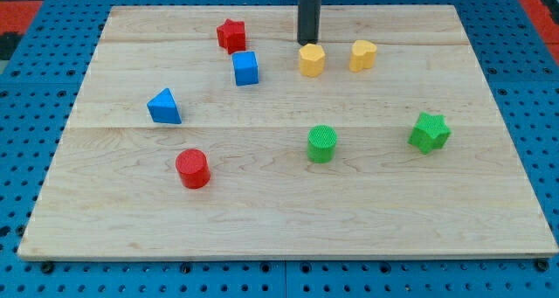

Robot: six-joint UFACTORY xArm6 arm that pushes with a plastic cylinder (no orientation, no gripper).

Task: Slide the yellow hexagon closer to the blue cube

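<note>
Your tip [307,43] sits near the far edge of the bench [288,228], a bit past the middle. It is right behind the yellow hexagon [312,59], touching it or almost touching; you cannot tell which from here. There are no fingers on this arm, only a dark rod, so there is nothing to spread or pinch.

The yellow hexagon is near the far edge too. The blue cube [246,68] is close by, toward the left edge, with bare wood between them. So the job is not done yet.

Your tip looks to be behind the hexagon, not on its right side. A push from there would likely send it toward the near edge, not toward the cube. You would probably want to come around to the side that faces the right edge, between the hexagon and the other yellow block [363,55], which is a heart. That gap is small, so you could bump that block.

The red star [231,35] sits just past the cube, toward the far left corner. A push that is too hard might knock the cube into it.
</note>
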